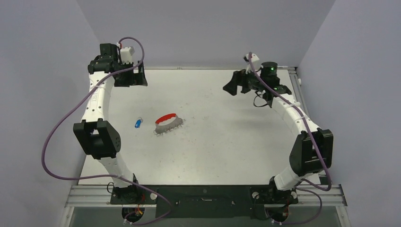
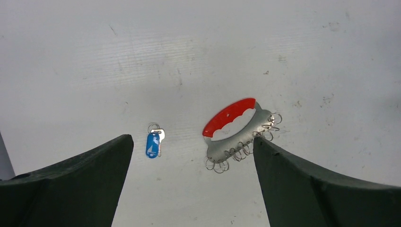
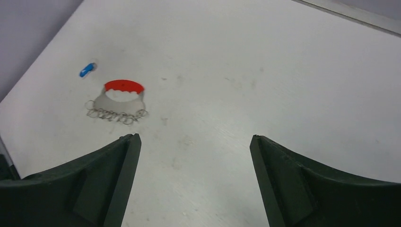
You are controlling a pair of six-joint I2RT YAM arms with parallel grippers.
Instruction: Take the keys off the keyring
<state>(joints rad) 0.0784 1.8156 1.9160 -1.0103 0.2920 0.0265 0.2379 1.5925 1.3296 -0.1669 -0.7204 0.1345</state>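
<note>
Found red arc-shaped keyring [image 1: 166, 122] [image 2: 231, 127] [image 3: 120, 94] with silver metal plate lying flat on white table [image 1: 227, 142], left of centre. Noted long axis running left to right in the top view, right end tilted slightly toward the far edge; red band on the far side, row of small silver wire loops [image 2: 241, 151] fanned along the near edge. Recorded one small silver key [image 1: 137, 123] [image 2: 152, 143] [image 3: 87, 70] with bright blue tag just left of the keyring, apart from it, not touching; long axis running near-left to far-right, blue tag nearer, silver end farther. Could not make out any key on the loops.

Observed left gripper [image 1: 130, 78] [image 2: 191, 139] raised at far left, well apart from both items, spread wide, gripping nothing. Observed right gripper [image 1: 234, 85] [image 3: 195, 137] raised at far right, likewise spread wide, gripping nothing.
</note>
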